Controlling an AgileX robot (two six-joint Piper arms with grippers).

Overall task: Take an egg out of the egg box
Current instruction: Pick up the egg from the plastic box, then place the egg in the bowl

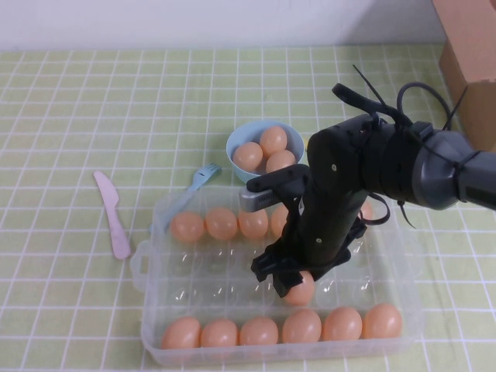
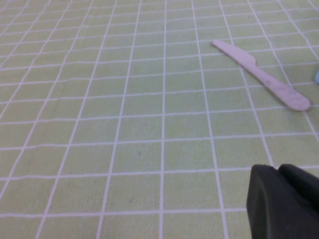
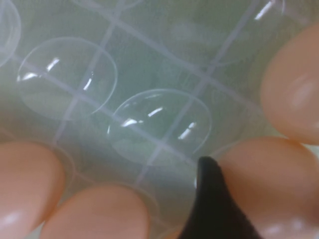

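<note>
The egg box is a clear plastic tray with a row of eggs along its back and a row along its front. My right gripper reaches down into the middle of the box and is partly open around one peach-orange egg. In the right wrist view one dark finger is beside that egg, with empty clear dimples beyond it. My left gripper is out of the high view. It hovers shut and empty over bare tablecloth.
A light-blue bowl holding three eggs stands just behind the box. A blue fork lies at the box's back left corner and a pink plastic knife to the box's left; the knife also shows in the left wrist view. A cardboard box stands at the back right.
</note>
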